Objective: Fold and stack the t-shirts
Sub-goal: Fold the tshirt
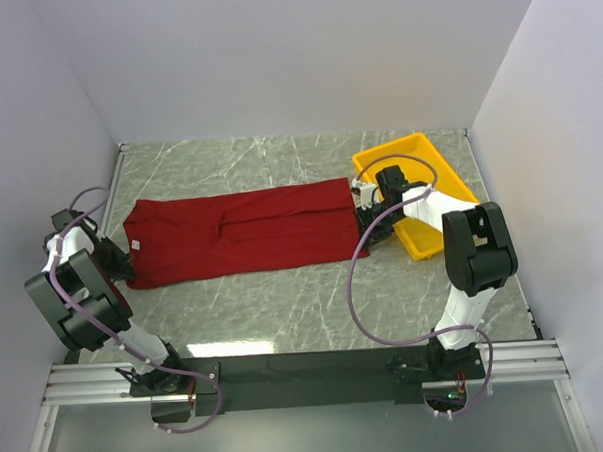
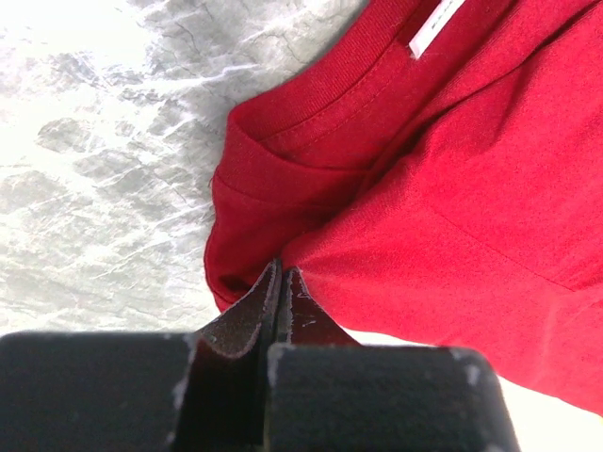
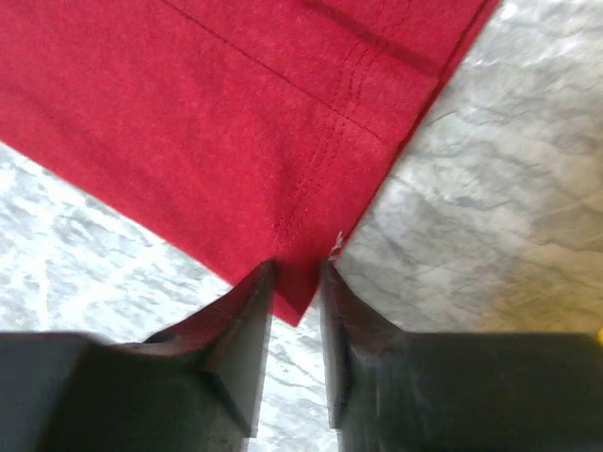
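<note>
A dark red t-shirt [image 1: 242, 234] lies folded into a long band across the marble table, neck end at the left. Its white neck label [image 2: 433, 24] shows in the left wrist view. My left gripper [image 1: 123, 264] sits at the shirt's near-left corner; its jaws [image 2: 281, 273] are pressed together on a fold of the red cloth [image 2: 452, 188] below the collar. My right gripper [image 1: 366, 223] is at the shirt's right end. Its jaws [image 3: 297, 268] stand a little apart, with the hem corner of the shirt [image 3: 236, 113] lying between the fingertips on the table.
A yellow tray [image 1: 418, 151] stands at the back right, just beyond the right gripper, and the right arm reaches across it. White walls close in the table on the left, back and right. The arm bases and rail run along the near edge.
</note>
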`<state>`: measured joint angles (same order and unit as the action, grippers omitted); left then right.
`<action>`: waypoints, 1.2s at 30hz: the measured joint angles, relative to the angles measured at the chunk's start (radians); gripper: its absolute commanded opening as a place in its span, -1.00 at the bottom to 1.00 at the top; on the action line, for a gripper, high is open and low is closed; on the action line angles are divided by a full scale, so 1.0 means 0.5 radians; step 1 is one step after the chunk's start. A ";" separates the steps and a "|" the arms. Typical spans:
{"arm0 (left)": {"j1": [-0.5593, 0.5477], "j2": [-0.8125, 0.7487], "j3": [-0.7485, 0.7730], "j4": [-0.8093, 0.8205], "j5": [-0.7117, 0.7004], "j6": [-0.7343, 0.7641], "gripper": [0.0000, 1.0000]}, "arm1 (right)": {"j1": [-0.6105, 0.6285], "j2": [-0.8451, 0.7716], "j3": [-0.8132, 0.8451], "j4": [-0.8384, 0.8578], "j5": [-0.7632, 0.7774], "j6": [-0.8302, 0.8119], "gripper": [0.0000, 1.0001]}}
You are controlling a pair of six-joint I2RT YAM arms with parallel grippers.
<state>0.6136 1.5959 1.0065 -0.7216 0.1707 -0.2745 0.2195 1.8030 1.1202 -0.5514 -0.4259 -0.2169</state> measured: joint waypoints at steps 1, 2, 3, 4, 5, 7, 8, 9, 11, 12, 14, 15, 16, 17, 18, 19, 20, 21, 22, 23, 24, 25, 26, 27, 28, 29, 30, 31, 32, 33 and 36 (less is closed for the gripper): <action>0.000 -0.004 0.000 -0.001 -0.005 0.000 -0.99 | 0.000 0.000 0.000 -0.005 -0.014 -0.003 -0.42; 0.000 -0.008 0.000 -0.001 -0.008 -0.001 -0.99 | 0.000 0.000 0.000 -0.012 -0.024 -0.002 -0.49; 0.000 -0.012 0.000 0.000 -0.016 -0.001 -0.99 | 0.000 0.000 0.000 -0.019 -0.032 0.003 -0.71; 0.000 -0.017 0.000 -0.001 -0.022 -0.001 -0.99 | 0.000 0.000 0.000 -0.023 -0.041 -0.002 -0.80; 0.000 -0.022 0.000 -0.002 -0.024 -0.001 -0.99 | 0.000 0.000 0.000 -0.028 -0.050 0.004 -0.89; 0.000 -0.029 0.000 -0.002 -0.031 -0.002 -0.99 | 0.000 0.000 -0.002 -0.036 -0.057 0.011 -1.00; 0.000 -0.031 0.000 -0.002 -0.037 -0.002 -0.99 | 0.000 0.000 -0.003 -0.035 -0.056 0.019 -1.00; 0.000 -0.034 0.000 -0.002 -0.049 -0.004 -0.99 | 0.000 0.000 -0.008 -0.034 -0.051 0.022 -1.00; -0.001 -0.037 -0.001 -0.004 -0.076 -0.011 -0.99 | 0.000 -0.001 -0.025 -0.031 -0.030 0.025 -1.00; -0.001 -0.039 -0.002 -0.004 -0.092 -0.017 -0.99 | 0.000 -0.001 -0.033 -0.031 -0.013 0.030 -1.00; -0.004 -0.047 -0.005 -0.009 -0.127 -0.025 -0.99 | 0.000 -0.002 -0.046 -0.023 0.016 0.037 -1.00; -0.004 -0.049 -0.006 -0.013 -0.139 -0.036 -0.99 | 0.001 -0.003 -0.049 -0.020 0.027 0.038 -1.00; -0.005 -0.049 -0.008 -0.016 -0.151 -0.040 -0.99 | 0.000 -0.005 -0.051 -0.017 0.038 0.039 -1.00; -0.005 -0.049 -0.008 -0.021 -0.165 -0.050 -0.99 | 0.000 -0.008 -0.053 -0.014 0.045 0.040 -1.00; -0.004 -0.049 -0.009 -0.024 -0.173 -0.054 -0.99 | 0.001 -0.011 -0.054 -0.011 0.053 0.040 -1.00; -0.004 -0.049 -0.010 -0.027 -0.177 -0.056 -0.99 | 0.000 -0.012 -0.055 -0.007 0.056 0.040 -1.00; -0.004 -0.049 -0.010 -0.032 -0.177 -0.060 -0.99 | 0.000 -0.012 -0.056 -0.005 0.058 0.039 -0.80; -0.005 -0.049 -0.010 -0.034 -0.177 -0.060 -0.99 | 0.000 -0.012 -0.056 -0.005 0.058 0.041 -0.65; -0.004 -0.048 -0.010 -0.036 -0.172 -0.060 -0.99 | 0.000 -0.012 -0.056 -0.004 0.056 0.039 -0.41; -0.004 -0.047 -0.010 -0.037 -0.169 -0.060 -0.92 | 0.000 -0.014 -0.056 -0.003 0.053 0.040 -0.15; -0.004 -0.044 -0.009 -0.040 -0.162 -0.060 -0.80 | 0.000 -0.022 -0.056 -0.003 0.055 0.038 -0.06; -0.004 -0.041 -0.009 -0.043 -0.156 -0.055 -0.52 | 0.000 -0.034 -0.056 -0.004 0.048 0.029 0.00; -0.004 -0.040 -0.008 -0.048 -0.153 -0.049 -0.40 | 0.000 -0.053 -0.057 -0.005 0.057 0.020 0.05; -0.004 -0.041 -0.002 -0.056 -0.153 -0.057 -0.31 | 0.000 -0.075 -0.056 -0.006 0.059 0.013 0.08; -0.004 -0.043 0.013 -0.070 -0.155 -0.066 -0.18 | -0.001 -0.099 -0.056 -0.006 0.059 0.005 0.10; -0.004 -0.049 0.036 -0.082 -0.159 -0.069 -0.14 | -0.001 -0.122 -0.052 -0.012 0.053 -0.010 0.13; -0.004 -0.060 0.062 -0.092 -0.166 -0.080 -0.10 | -0.001 -0.146 -0.044 -0.021 0.041 -0.022 0.14; -0.004 -0.079 0.098 -0.106 -0.171 -0.089 -0.05 | -0.001 -0.165 -0.033 -0.029 0.027 -0.037 0.15; -0.004 -0.109 0.137 -0.112 -0.179 -0.092 -0.04 | -0.001 -0.179 -0.013 -0.046 0.009 -0.056 0.16; -0.004 -0.142 0.178 -0.118 -0.180 -0.102 -0.03 | -0.002 -0.188 0.006 -0.057 -0.017 -0.075 0.16; -0.004 -0.253 0.307 -0.096 -0.161 -0.111 0.07 | -0.002 -0.207 0.092 -0.090 -0.124 -0.160 0.16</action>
<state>0.6117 1.4693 1.1603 -0.7696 0.0902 -0.3302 0.2188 1.6997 1.1664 -0.5964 -0.4881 -0.2970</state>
